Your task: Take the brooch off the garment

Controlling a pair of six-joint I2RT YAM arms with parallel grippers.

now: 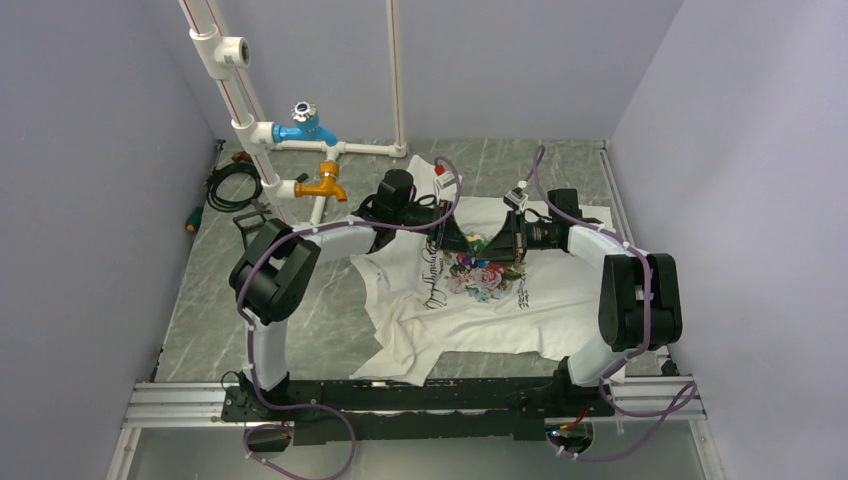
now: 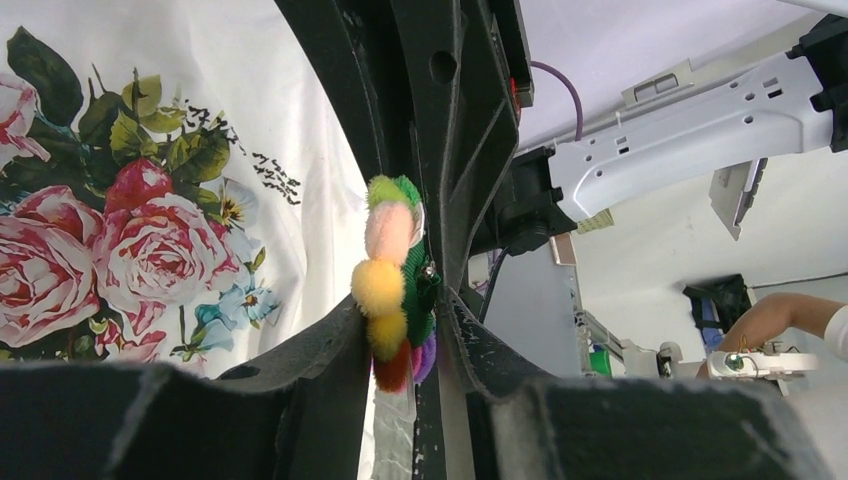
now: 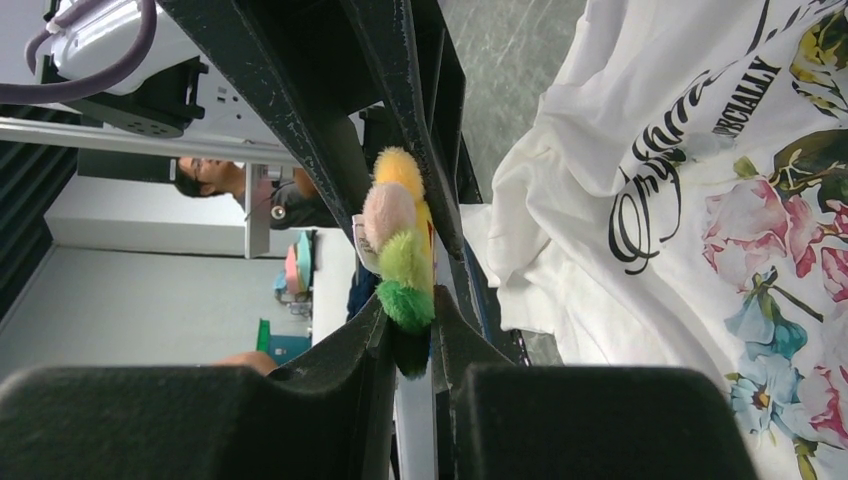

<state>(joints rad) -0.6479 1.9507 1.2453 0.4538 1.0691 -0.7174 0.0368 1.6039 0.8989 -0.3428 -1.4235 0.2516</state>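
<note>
The brooch point(image 1: 478, 243) is a small ring of fuzzy pom-poms in red, yellow, pink, green and purple. Both grippers are at it from opposite sides, above the middle of the garment point(image 1: 560, 300), a white T-shirt spread on the table. In the left wrist view my left gripper point(image 2: 405, 330) is part open around the brooch's point(image 2: 390, 285) red and purple end, and a metal pin part shows at its side. In the right wrist view my right gripper point(image 3: 408, 320) pinches the brooch's point(image 3: 398, 245) green end. The garment point(image 3: 600, 250) lies beside it, and no cloth shows between the jaws.
A white pipe frame with a blue valve point(image 1: 303, 125) and an orange tap point(image 1: 324, 184) stands at the back left. A black cable coil point(image 1: 232, 185) and a green-handled tool point(image 1: 193, 218) lie on the far left. The shirt's rose print point(image 1: 480, 278) is just below the grippers.
</note>
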